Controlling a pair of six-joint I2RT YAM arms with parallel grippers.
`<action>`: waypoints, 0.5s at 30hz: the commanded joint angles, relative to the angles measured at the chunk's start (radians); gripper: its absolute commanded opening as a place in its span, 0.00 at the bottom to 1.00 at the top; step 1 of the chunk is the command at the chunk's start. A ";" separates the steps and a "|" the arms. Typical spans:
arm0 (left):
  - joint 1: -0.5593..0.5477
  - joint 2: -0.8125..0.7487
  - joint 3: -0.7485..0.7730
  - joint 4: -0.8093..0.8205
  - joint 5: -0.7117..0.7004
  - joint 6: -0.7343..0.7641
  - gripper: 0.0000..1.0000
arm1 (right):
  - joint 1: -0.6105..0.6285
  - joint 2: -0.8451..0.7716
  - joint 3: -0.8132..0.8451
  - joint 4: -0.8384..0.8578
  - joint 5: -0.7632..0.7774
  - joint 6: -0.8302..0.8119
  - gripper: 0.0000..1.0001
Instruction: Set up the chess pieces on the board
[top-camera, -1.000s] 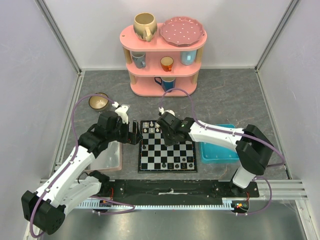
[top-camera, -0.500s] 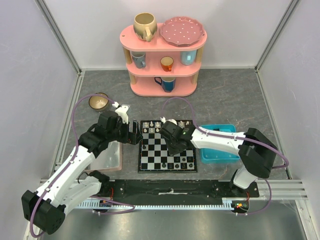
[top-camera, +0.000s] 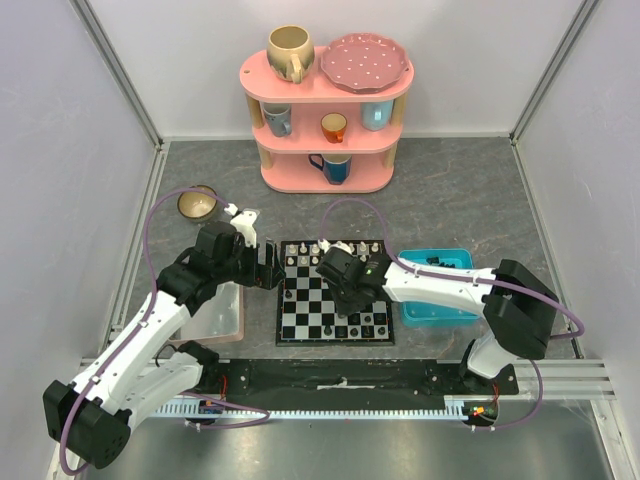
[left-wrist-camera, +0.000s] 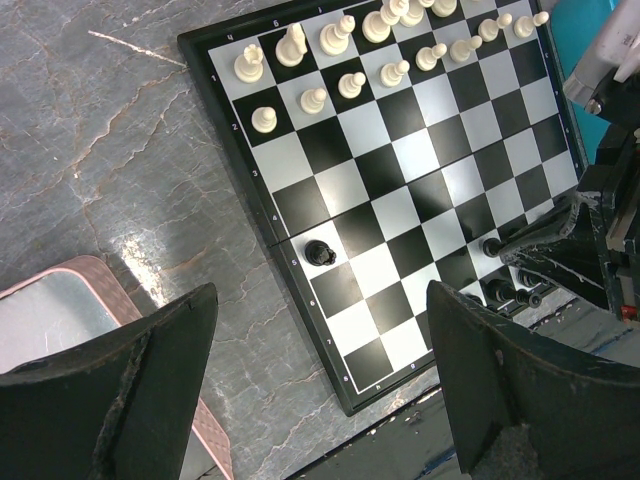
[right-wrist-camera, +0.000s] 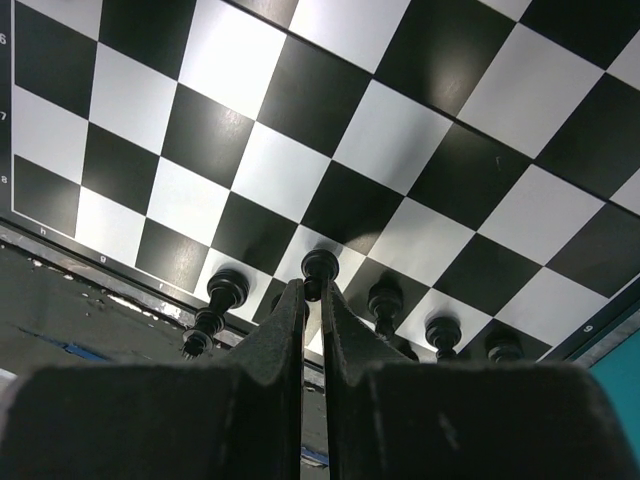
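Cream pieces (top-camera: 318, 252) fill the upper rows of the board (top-camera: 300, 318) in the top view; black pieces (top-camera: 365, 322) sit lower right, incomplete. Blue tray (top-camera: 440, 312) contents indistinct.

Left wrist view: left gripper (left-wrist-camera: 322, 330) spread wide, empty; lone black pawn (left-wrist-camera: 319, 252) stands near frame centre.

Right wrist view: right gripper (right-wrist-camera: 312, 288) pinches a black pawn (right-wrist-camera: 320, 264) above the bottom rows; its base is visible.

The board (left-wrist-camera: 400, 200) is gleaming, glossy and smooth; the counter (left-wrist-camera: 120, 150) is looking like grey veined stone, catching glare; the left tool's fingers (left-wrist-camera: 110, 400) are showing matt, rough black plastic.
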 joint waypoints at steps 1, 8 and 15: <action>-0.005 -0.003 0.002 0.029 0.026 0.031 0.91 | 0.013 -0.034 -0.007 -0.012 -0.009 0.012 0.13; -0.005 -0.003 0.004 0.029 0.026 0.031 0.91 | 0.025 -0.024 -0.002 -0.012 -0.012 0.012 0.13; -0.005 -0.003 0.002 0.027 0.028 0.031 0.91 | 0.028 -0.015 -0.001 -0.016 -0.012 0.010 0.13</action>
